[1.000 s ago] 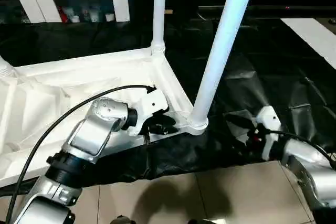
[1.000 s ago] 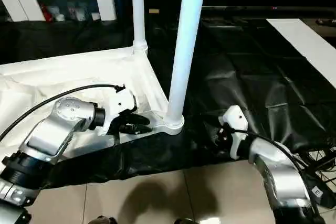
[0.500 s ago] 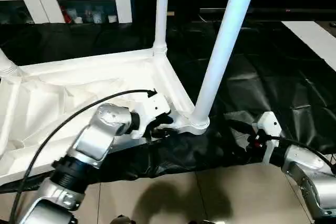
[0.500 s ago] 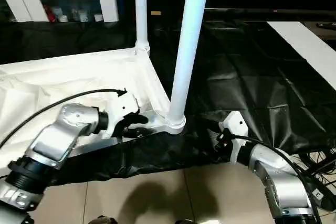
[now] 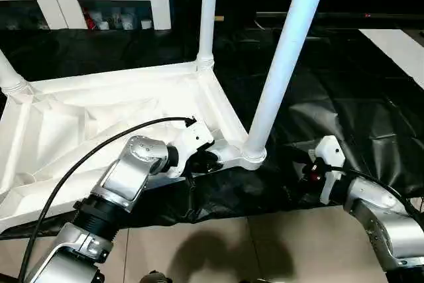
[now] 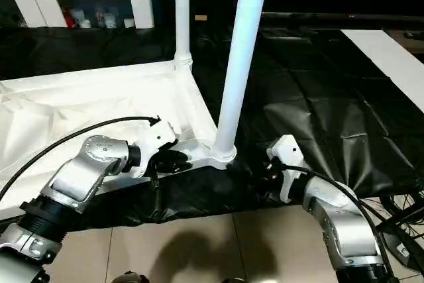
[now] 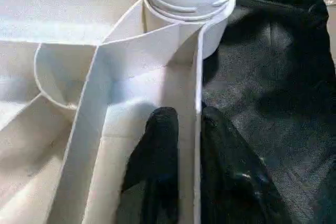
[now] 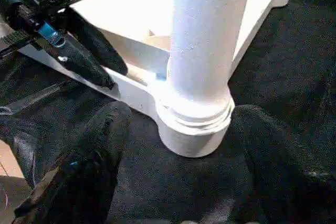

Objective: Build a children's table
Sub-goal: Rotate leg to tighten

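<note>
Table top lying upside down on black sheet, legs standing up in corner sockets. Left gripper astride the rim wall beside near socket. Right gripper partly open, fingers just short of that socket, not touching. Plastic prob. light, stiff, slick; rim ribs & socket collars looking like best holds.

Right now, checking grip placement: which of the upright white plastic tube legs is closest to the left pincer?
The thick front-corner leg; the left pincer straddles the tabletop rim beside its socket.
</note>
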`<state>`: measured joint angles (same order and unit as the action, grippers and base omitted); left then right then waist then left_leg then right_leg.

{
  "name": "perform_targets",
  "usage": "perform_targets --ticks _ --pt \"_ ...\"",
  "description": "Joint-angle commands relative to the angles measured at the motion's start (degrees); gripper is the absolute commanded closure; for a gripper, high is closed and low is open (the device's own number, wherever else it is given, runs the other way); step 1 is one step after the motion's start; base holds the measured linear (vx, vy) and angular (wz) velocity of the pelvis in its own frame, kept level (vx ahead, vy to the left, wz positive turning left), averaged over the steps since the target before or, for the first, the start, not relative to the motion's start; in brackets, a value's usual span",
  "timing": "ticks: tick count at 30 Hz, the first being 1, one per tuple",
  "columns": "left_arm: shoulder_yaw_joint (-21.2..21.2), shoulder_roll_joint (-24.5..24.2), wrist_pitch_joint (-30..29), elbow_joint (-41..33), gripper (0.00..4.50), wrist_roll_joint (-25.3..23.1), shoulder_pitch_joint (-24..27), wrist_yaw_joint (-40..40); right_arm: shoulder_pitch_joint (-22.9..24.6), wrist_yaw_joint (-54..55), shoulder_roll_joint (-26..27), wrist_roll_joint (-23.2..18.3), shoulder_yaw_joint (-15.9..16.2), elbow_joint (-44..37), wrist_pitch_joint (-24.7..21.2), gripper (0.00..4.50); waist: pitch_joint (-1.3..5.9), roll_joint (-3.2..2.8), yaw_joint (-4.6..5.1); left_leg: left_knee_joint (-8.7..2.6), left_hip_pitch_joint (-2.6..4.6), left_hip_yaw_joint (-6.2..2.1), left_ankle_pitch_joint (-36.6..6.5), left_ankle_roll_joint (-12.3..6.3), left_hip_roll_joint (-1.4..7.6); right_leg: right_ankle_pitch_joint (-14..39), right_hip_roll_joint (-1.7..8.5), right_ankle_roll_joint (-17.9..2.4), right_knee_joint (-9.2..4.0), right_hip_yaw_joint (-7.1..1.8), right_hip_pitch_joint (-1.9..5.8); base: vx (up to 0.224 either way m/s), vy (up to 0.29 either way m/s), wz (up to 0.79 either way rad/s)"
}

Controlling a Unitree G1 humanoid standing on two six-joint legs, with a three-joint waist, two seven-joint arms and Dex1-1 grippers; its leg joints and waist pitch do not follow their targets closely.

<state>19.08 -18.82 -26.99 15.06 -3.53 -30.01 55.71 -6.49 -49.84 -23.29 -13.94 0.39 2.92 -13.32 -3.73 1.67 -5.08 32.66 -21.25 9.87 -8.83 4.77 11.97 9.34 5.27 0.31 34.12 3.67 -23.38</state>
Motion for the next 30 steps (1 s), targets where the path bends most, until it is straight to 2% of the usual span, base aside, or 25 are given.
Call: perform_targets --ticks 1,5,7,8,11,12,14,15,17,18,19,21,22,25,26,27,28,29,30 --pt "0.1 -0.7 0.5 1.0 4.01 -0.8 -1.1 -0.4 -0.4 0.1 -0.3 -0.3 -0.2 0.3 0.1 1.04 4.1 0.5 -0.14 -3.43 0.3 0.19 -14.4 -2.5 0.71 17.8 2.23 -9.1 -4.29 -1.85 2.85 0.0 0.0 0.0" --pt "0.7 -1.3 1.2 1.6 4.42 -0.2 -1.5 1.0 -0.8 -0.1 -0.4 -0.6 0.2 0.2 0.0 1.04 4.11 0.56 -0.16 -3.43 0.32 0.17 -14.7 -2.41 0.66 18.6 2.26 -8.8 -4.38 -1.83 2.85 0.0 0.0 0.0" --pt "0.9 -1.4 1.5 1.8 4.42 0.1 -1.6 1.5 -1.1 -0.6 -0.4 -1.4 0.1 0.4 -0.8 1.04 4.21 0.54 -0.12 -3.42 0.32 0.14 -14.4 -2.42 0.66 18.3 2.26 -8.8 -4.27 -1.83 2.92 0.0 0.0 0.0" --pt "1.0 -1.5 1.7 1.9 4.47 0.2 -1.6 1.8 -1.3 -1.0 -0.4 -2.0 0.1 0.4 -1.4 0.87 4.27 0.52 -0.11 -3.37 0.32 0.16 -14.1 -2.44 0.67 17.3 2.22 -9.1 -4.15 -1.84 2.92 0.0 0.0 0.0" --pt "2.0 -2.3 6.1 2.2 4.47 1.9 -1.6 7.2 -3.3 -3.9 -1.2 -2.1 1.5 1.6 -1.7 0.87 4.31 0.61 -0.05 -3.26 0.15 0.19 -12.9 -3.05 0.59 15.2 2.21 -10.0 -3.9 -1.82 3.07 0.0 0.0 0.0" --pt "2.3 -2.5 7.8 2.4 4.5 3.0 -1.5 9.8 -4.3 -4.4 -1.8 -0.8 2.4 2.4 -0.5 0.6 4.32 0.68 -0.09 -3.18 0.3 0.24 -12.7 -3.19 0.63 14.9 2.28 -10.3 -3.93 -1.83 2.92 0.0 0.0 0.0" --pt "2.8 -2.7 9.5 2.7 4.5 3.7 -1.6 12.3 -5.4 -4.7 -2.4 1.0 3.4 3.6 1.0 0.5 4.32 0.51 -0.22 -3.11 0.48 0.39 -12.0 -3.08 0.71 13.7 2.24 -10.9 -3.69 -1.97 2.84 0.0 0.0 0.0" --pt "3.9 -3.1 10.9 3.4 4.5 3.5 -2.1 14.0 -7.0 -4.7 -3.1 3.3 4.6 5.8 3.0 0.48 4.29 0.63 -0.39 -3.08 0.66 0.47 -12.0 -3.09 0.77 13.5 2.2 -11.1 -3.62 -1.99 2.64 0.0 0.0 0.0" --pt "4.3 -3.2 11.4 3.7 4.5 3.3 -2.3 14.5 -7.7 -4.8 -3.3 4.2 5.0 6.8 3.7 0.48 4.23 0.53 -0.64 -3.13 0.62 0.46 -12.1 -2.77 0.77 13.8 2.28 -11.3 -3.58 -2.01 2.73 0.0 0.0 0.0" --pt "4.6 -3.3 11.8 4.1 4.5 3.2 -2.6 14.9 -8.4 -5.0 -3.5 4.7 5.4 7.7 4.1 0.48 4.15 0.48 -0.85 -3.1 0.92 0.56 -12.8 -2.77 0.86 14.3 2.23 -11.4 -3.63 -2.09 2.51 0.0 0.0 0.0" --pt "4.8 -3.3 12.0 4.4 4.5 3.2 -2.8 15.4 -8.9 -5.5 -3.7 5.0 5.8 8.4 4.4 0.48 4.18 0.43 -1.12 -3.15 0.91 0.49 -13.2 -2.67 0.91 14.5 2.34 -11.3 -3.63 -2.08 2.6 0.0 0.0 0.0" --pt "5.5 -3.4 13.9 6.3 4.5 2.8 -3.7 16.9 -10.3 -8.0 -4.3 5.1 7.2 9.8 4.7 0.48 4.18 0.46 -1.15 -3.19 0.79 0.42 -13.3 -2.55 0.8 14.4 2.24 -11.3 -3.59 -2.01 2.72 0.0 0.0 0.0" --pt "5.6 -3.5 14.2 6.5 4.5 2.8 -3.8 17.1 -10.5 -8.5 -4.3 5.1 7.4 9.9 4.7 0.48 4.12 0.25 -1.19 -3.23 0.77 0.39 -13.6 -2.39 0.84 14.4 2.27 -11.2 -3.59 -2.05 2.73 0.0 0.0 0.0" --pt "5.6 -3.4 15.6 7.9 4.5 2.6 -4.4 17.9 -11.5 -10.6 -4.8 4.7 8.6 11.0 5.3 0.48 4.11 0.44 -1.18 -3.25 0.81 0.37 -14.8 -2.27 0.85 15.5 2.38 -11.0 -3.71 -2.06 2.81 0.0 0.0 0.0" --pt "5.6 -3.3 15.9 8.5 4.5 2.5 -4.7 18.0 -11.9 -11.3 -4.9 5.0 9.1 11.7 5.9 0.76 4.12 0.42 -1.18 -3.27 0.73 0.31 -14.8 -2.23 0.85 15.8 2.45 -11.0 -3.72 -2.02 2.87 0.0 0.0 0.0" --pt "5.6 -3.3 16.2 9.1 4.5 2.5 -5.0 18.1 -12.4 -11.8 -4.8 5.4 9.6 12.6 6.6 0.83 4.04 -0.05 -1.26 -3.28 0.71 0.25 -14.9 -2.02 0.86 15.8 2.47 -11.0 -3.68 -2.04 2.78 0.0 0.0 0.0" --pt "5.7 -3.2 16.6 9.9 4.5 2.6 -5.5 18.3 -13.4 -12.2 -4.4 6.0 10.3 14.1 7.6 0.83 4.09 0.14 -1.2 -3.26 0.73 0.29 -15.1 -1.97 0.88 15.5 2.47 -11.1 -3.74 -2.04 2.78 0.0 0.0 0.0" --pt "5.7 -3.1 16.7 10.1 4.5 2.5 -5.5 18.3 -13.6 -12.3 -4.4 6.1 10.4 14.4 7.7 0.83 4.07 -0.05 -1.18 -3.26 0.75 0.24 -15.3 -1.85 0.85 15.5 2.47 -11.4 -3.72 -2.01 2.75 0.0 0.0 0.0" --pt "5.7 -3.1 16.9 10.5 4.5 2.5 -5.7 18.4 -14.0 -12.3 -4.2 6.2 10.6 15.0 8.0 1.02 4.05 0.01 -1.1 -3.29 0.71 0.25 -15.5 -1.82 0.82 15.5 2.37 -11.4 -3.74 -1.99 2.81 0.0 0.0 0.0"
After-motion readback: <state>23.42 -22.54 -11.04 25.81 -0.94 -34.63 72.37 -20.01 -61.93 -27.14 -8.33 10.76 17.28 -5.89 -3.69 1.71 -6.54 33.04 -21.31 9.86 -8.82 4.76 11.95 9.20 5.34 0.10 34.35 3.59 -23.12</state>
